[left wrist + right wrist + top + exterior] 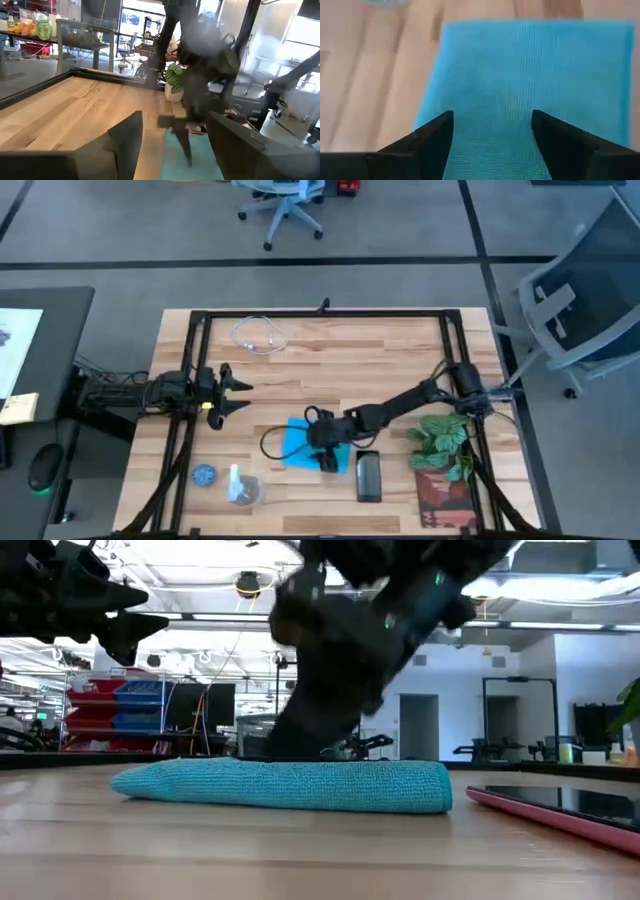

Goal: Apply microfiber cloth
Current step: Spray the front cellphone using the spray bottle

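Your microfiber cloth (pixel 298 442) lies flat near the table's (pixel 340 370) centre: sky-blue, fine-woven, folded thick, edges rounded. Your right gripper (pixel 492 131) hangs directly over it, fingers spread wide, holding nothing. Your left gripper (pixel 243 396) waits at 9 o'clock, fingers apart.

From my console, the right arm covers part of the microfiber cloth (pixel 296 442) at lower centre of the high view, and I cannot see whether the right gripper (pixel 327 460) touches the fabric. At the right edge of the low view the phone (pixel 560 808) is cut off, while the arm above the cloth is a dark smear. In the left wrist view the other arm (pixel 202 75) at centre is blurred past reading.
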Robot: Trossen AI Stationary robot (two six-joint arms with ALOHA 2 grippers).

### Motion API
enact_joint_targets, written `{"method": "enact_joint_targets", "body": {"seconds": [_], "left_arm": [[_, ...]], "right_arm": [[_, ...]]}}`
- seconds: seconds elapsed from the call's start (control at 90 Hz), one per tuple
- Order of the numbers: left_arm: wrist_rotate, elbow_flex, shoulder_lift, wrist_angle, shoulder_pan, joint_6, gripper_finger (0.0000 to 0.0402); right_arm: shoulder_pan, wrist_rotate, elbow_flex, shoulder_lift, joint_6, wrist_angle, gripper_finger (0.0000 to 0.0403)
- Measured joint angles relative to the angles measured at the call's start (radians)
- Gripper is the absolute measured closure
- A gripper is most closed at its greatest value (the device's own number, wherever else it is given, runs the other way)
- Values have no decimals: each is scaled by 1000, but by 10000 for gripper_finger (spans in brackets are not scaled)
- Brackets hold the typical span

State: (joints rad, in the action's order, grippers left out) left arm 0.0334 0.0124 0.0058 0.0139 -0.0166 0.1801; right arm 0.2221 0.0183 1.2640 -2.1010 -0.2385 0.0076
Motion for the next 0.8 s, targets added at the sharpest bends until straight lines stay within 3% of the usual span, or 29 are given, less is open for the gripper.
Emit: {"method": "enact_joint_targets", "body": {"seconds": [0.133, 0.278, 0.322, 0.667, 0.8], "left_arm": [[0, 0, 0, 0, 0, 0, 206], [0, 0, 0, 0, 0, 0, 206], [0, 0, 0, 0, 0, 0, 206], [0, 0, 0, 0, 0, 0, 206], [0, 0, 0, 0, 0, 0, 206]], "right_arm": [[-6, -27, 4, -27, 35, 18, 220], [-7, -124, -18, -23, 126, 4, 358], [-15, -136, -31, -9, 169, -9, 382], [-174, -211, -66, 147, 408, -174, 399], [-200, -129, -74, 203, 419, -142, 401]]}}
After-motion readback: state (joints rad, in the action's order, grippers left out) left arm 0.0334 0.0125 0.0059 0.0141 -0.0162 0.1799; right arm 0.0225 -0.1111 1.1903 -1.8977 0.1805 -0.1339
